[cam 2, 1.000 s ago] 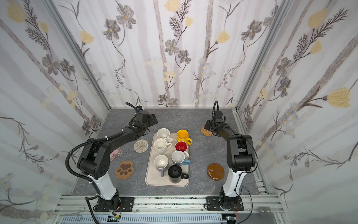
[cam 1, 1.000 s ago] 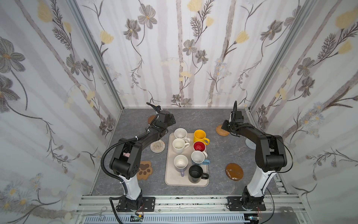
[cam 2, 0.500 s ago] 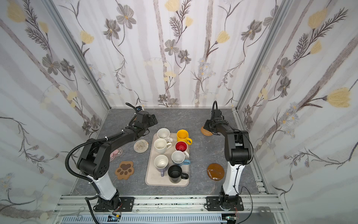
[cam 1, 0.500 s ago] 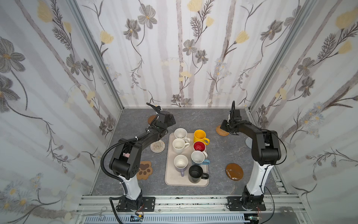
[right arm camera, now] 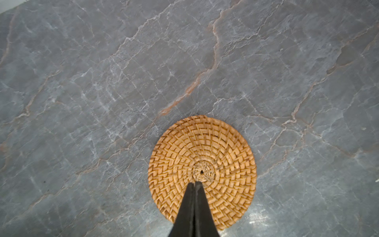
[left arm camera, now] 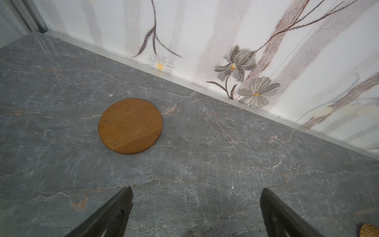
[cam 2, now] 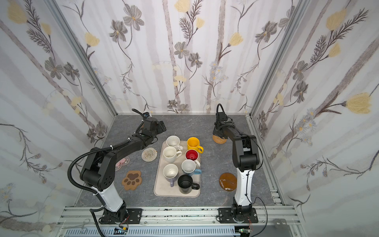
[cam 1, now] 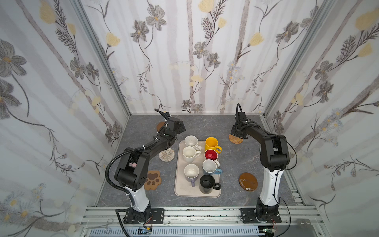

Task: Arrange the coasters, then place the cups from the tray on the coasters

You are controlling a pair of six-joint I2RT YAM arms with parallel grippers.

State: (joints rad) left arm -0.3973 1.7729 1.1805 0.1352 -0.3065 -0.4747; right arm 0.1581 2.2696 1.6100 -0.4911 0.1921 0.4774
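Right arm (cam 1: 273, 151) folded inward: we had the right gripper (right arm camera: 194, 183) clenched, tips above the woven rattan disc (right arm camera: 205, 151) far right, left gripper (left arm camera: 196, 189) released short of the brown wooden disc (left arm camera: 130, 126) far left, all seven cups (cam 1: 188, 154) still on the tray (cam 1: 182, 189).

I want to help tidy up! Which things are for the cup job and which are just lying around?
For the job: tray, seven mugs on it, wooden coaster, rattan coaster, crocheted coaster, paw coaster, amber coaster, pink flower coaster.

Just there: flowery walls, thin metal thing on the front rail.
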